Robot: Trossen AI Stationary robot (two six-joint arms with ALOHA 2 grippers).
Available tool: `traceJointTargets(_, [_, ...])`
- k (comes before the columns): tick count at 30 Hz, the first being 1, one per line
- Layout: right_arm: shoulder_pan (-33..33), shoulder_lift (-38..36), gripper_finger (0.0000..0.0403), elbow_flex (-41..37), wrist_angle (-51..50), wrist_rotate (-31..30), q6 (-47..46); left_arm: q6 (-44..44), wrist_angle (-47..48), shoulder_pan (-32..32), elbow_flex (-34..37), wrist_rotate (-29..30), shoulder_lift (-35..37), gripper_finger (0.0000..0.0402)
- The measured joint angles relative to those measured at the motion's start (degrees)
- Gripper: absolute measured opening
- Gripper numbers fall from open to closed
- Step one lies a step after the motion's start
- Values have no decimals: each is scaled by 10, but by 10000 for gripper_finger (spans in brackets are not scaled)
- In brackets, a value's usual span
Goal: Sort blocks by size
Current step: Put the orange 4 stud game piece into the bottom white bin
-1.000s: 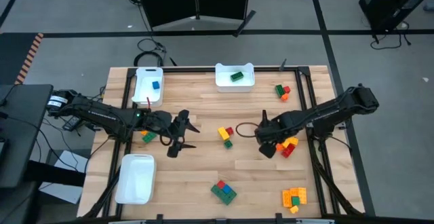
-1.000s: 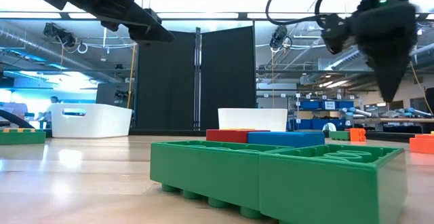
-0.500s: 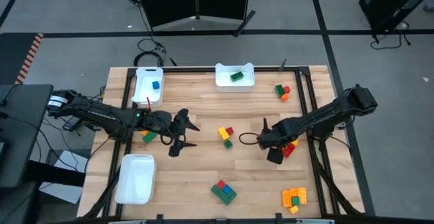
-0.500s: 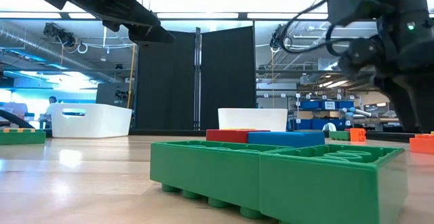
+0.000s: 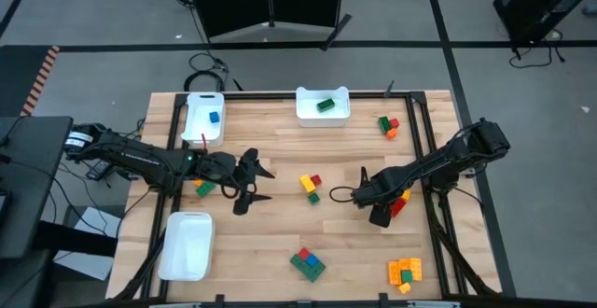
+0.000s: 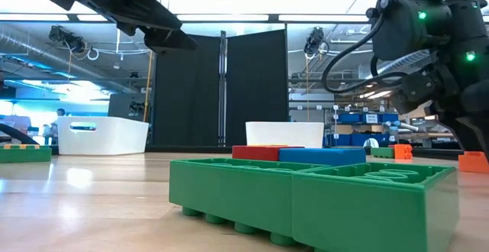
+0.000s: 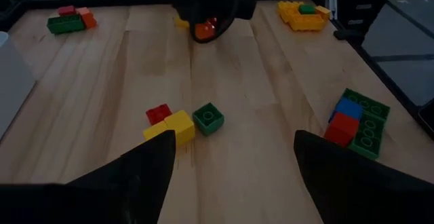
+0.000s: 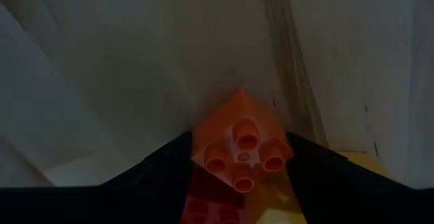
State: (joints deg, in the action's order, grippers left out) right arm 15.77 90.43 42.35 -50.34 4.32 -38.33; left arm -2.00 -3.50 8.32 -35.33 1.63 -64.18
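Right gripper (image 5: 381, 213) is pinching an orange block (image 8: 242, 151) near the table's (image 5: 280, 243) right edge. Left gripper (image 5: 254, 185) is hanging wide open left of the table's centre.

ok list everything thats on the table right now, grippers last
white trays: three; two at the far edge, one near left
tray blocks: blue far-left tray, green far-middle tray
centre cluster: yellow, red, green
near-middle cluster: green, blue, red
far-right cluster: green, red, orange
near-right cluster: orange, yellow
left block: green, yellow
orange block: between right fingers
left gripper: open, left of centre
right gripper: low over right-side blocks
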Motion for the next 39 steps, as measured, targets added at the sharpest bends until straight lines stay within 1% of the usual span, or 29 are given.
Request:
traceJointTargets(4, [-1,-3,207,-1,5,0,5,0,0,0,0,9,0,310])
traceJointTargets(6, [-1,-7,204,-1,6,-2,5,0,-1,0,0,22,0,310])
traceJointTargets(9, [-1,-10,204,-2,7,-3,2,-3,0,0,0,70,0,310])
traceJointTargets(14, [-1,-9,206,11,-8,-5,-29,-6,0,0,0,148,0,310])
traceJointTargets(18, [-2,-11,224,48,16,-39,-37,-1,0,0,0,190,0,310])
traceJointTargets(20, [-2,-11,225,67,20,-56,-37,-2,0,0,0,212,0,310])
traceJointTargets(22, [-2,-11,219,90,55,-71,-35,-14,0,0,0,226,0,310])
traceJointTargets(26, [-3,-11,206,121,123,-100,-25,-29,0,-1,0,233,0,310])
traceJointTargets(30, [-14,-12,216,142,203,-134,-15,-27,-1,-1,0,233,0,310])
traceJointTargets(34, [-37,-12,225,154,273,-139,-1,-27,-9,0,0,229,0,310])
traceJointTargets(39, [-68,-12,213,158,346,-136,19,-26,-34,-1,0,225,0,310])
